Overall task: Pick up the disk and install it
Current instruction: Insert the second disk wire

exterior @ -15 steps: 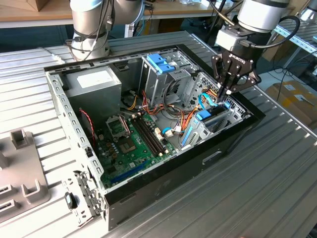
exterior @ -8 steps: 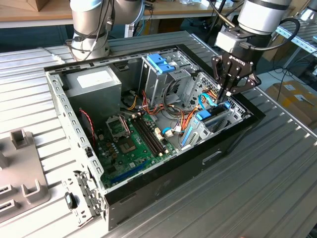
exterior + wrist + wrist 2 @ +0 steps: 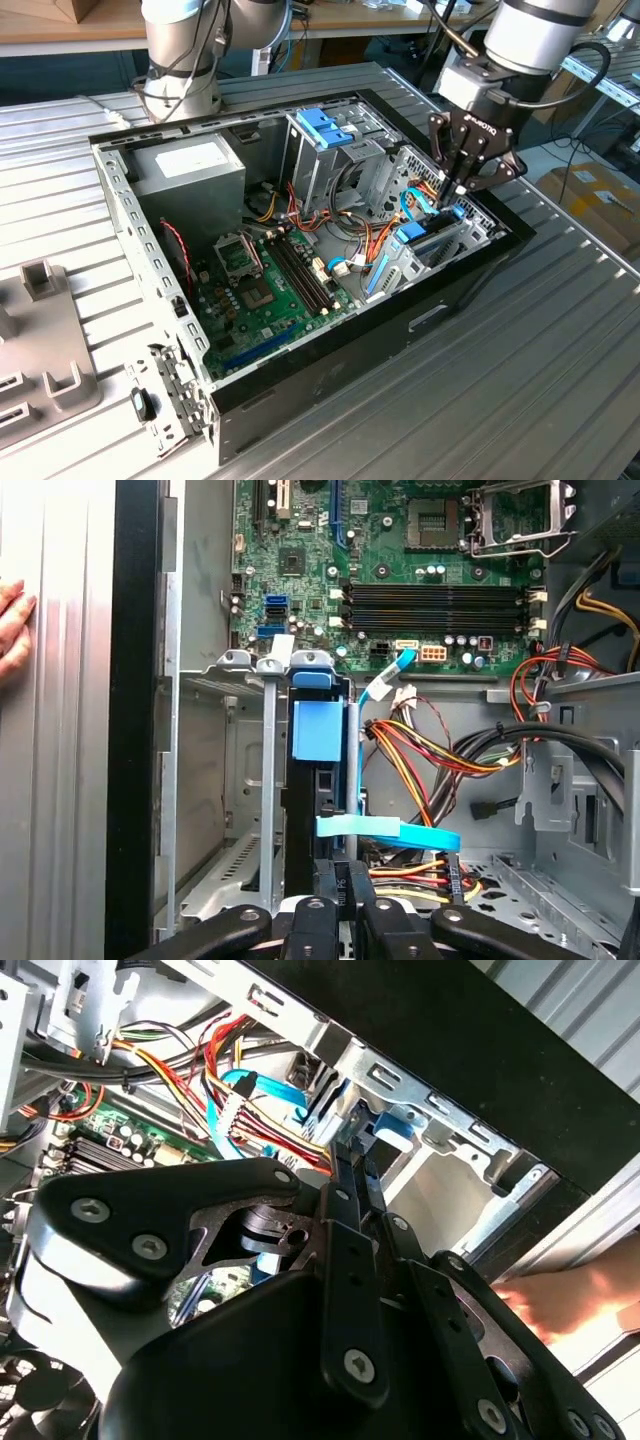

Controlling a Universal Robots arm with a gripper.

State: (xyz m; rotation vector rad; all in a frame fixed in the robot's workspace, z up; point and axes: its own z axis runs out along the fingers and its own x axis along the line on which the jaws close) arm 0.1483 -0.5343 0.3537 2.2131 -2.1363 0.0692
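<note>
The disk [image 3: 432, 240] stands on edge in the metal bay at the corner of the open computer case [image 3: 455, 290], on the exterior view's right. Its blue side rail [image 3: 318, 730] and dark edge [image 3: 322, 805] face me in the first wrist view, and a strip of blue [image 3: 352, 1125] shows past the fingertips in the second. My gripper [image 3: 456, 192] hangs straight over the disk, its fingers [image 3: 342, 1190] shut together with nothing between them. The tips [image 3: 335, 885] sit at the disk's upper edge; I cannot tell if they touch it.
A grey power-supply box [image 3: 190, 165] and a metal cage with a blue top [image 3: 325, 130] stand at the back of the case. The motherboard [image 3: 265, 280] lies on its floor. Coloured cables [image 3: 430, 755] run beside the bay. A person's hand [image 3: 12, 620] rests on the table outside the case wall.
</note>
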